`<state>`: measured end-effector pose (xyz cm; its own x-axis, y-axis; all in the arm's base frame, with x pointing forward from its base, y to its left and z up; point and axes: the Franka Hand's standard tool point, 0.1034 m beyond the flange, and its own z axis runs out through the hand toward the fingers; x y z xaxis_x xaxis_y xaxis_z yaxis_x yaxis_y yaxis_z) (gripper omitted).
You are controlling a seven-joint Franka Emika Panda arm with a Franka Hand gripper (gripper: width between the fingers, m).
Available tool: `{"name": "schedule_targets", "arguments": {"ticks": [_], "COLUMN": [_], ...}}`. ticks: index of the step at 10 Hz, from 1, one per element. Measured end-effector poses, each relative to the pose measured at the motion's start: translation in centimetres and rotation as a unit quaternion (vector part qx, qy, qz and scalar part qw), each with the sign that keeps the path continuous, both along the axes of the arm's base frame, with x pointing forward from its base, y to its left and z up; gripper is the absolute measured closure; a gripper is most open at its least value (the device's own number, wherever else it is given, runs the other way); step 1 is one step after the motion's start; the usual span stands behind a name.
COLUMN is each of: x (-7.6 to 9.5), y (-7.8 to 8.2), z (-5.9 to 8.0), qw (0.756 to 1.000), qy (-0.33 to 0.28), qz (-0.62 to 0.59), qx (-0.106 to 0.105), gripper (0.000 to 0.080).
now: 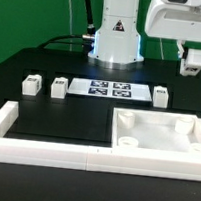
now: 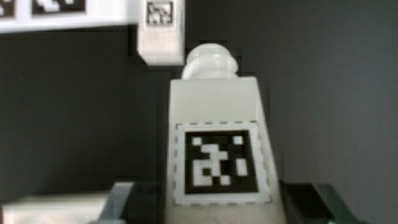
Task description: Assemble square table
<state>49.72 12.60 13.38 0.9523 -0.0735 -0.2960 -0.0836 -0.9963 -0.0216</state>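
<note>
Fingers [image 2: 125,200] clamped on tagged leg [image 2: 217,120], held aloft; tabletop [image 1: 175,137] & 3 loose legs [image 1: 59,85] on bench [image 1: 47,113].

A robotics lab: fixed arm base [image 1: 114,45], tagged marker board [image 1: 110,89], black table [image 1: 46,123], green backdrop [image 1: 27,10].

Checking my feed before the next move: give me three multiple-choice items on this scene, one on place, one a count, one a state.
1. Where in the exterior view is the table top? A) lower right B) upper left C) centre
2. How many legs stand loose? A) one B) three C) five
3. The gripper is: A) open, empty B) shut on a tagged leg C) out of view

1A: it lies lower right, beside the rail.
2B: two on one side of the marker board, one on the other.
3B: the wrist view shows jaws flanking the leg.
</note>
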Motion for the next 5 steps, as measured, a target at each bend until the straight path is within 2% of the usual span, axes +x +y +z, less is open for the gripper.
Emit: {"name": "schedule_targets", "arguments": {"ticks": [1, 2, 3, 5], "x": [2.6, 5.2, 6.9, 6.6], "y": [-0.4, 0.0, 0.4, 1.1], "z": [1.2, 2.0, 2.5, 2.2], "qw": [0.999, 0.995, 0.99, 0.978], "qy": [-0.035, -0.089, -0.134, -0.206], "qz": [-0.009, -0.036, -0.035, -0.033], "qx": [0.004, 0.007, 0.002, 0.014], "gripper": [0.0509, 0.0509, 0.0509, 0.0509]}}
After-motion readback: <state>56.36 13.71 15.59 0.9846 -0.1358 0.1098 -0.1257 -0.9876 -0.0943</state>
